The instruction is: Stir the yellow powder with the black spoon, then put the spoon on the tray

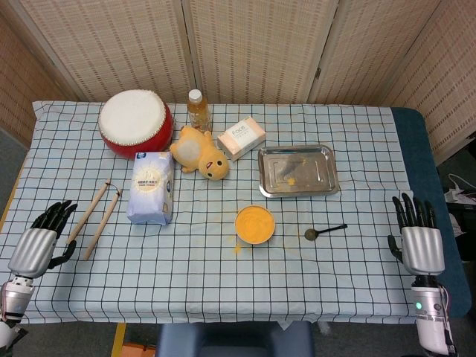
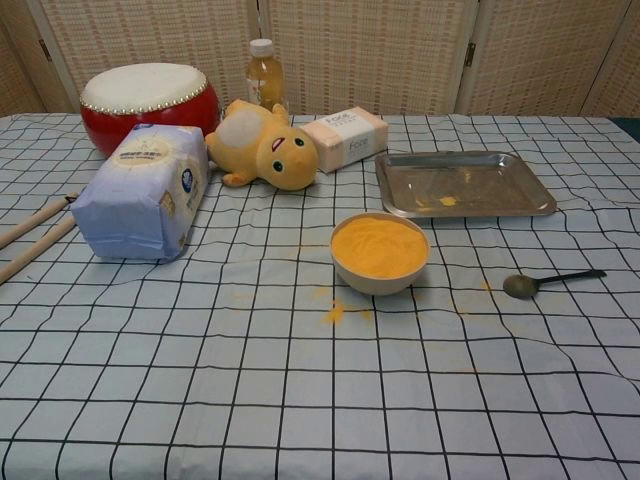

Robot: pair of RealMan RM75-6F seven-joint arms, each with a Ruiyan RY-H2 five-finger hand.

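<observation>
At the near corners of the checked cloth (image 1: pixel 223 290): left hand (image 1: pixel 39 242) and right hand (image 1: pixel 419 238) raised above the table, fingers stretched out and slightly apart, holding nothing, both well apart from everything else. Seen only from the head view; out of the chest view. Further in, near the middle: bowl (image 2: pixel 380 253) of yellow powder (image 2: pixel 379 246), filled close to the rim, with some powder spilled (image 2: pixel 335 312) on the cloth just in front. Right of the bowl, apart from it: black spoon (image 2: pixel 553 281) lying flat on the cloth, scoop toward the bowl, handle pointing away to the right. Left side: two wooden sticks (image 1: pixel 97 216) lying side by side, then a white bag (image 2: pixel 143 190) beside them. Beyond the bowl: metal tray (image 2: pixel 463 184), with a few yellow specks inside. Further back: plush toy (image 2: pixel 262 146), small box (image 2: pixel 345 138), bottle (image 2: pixel 264 73), and a red drum (image 2: pixel 149 103) at far left.
</observation>
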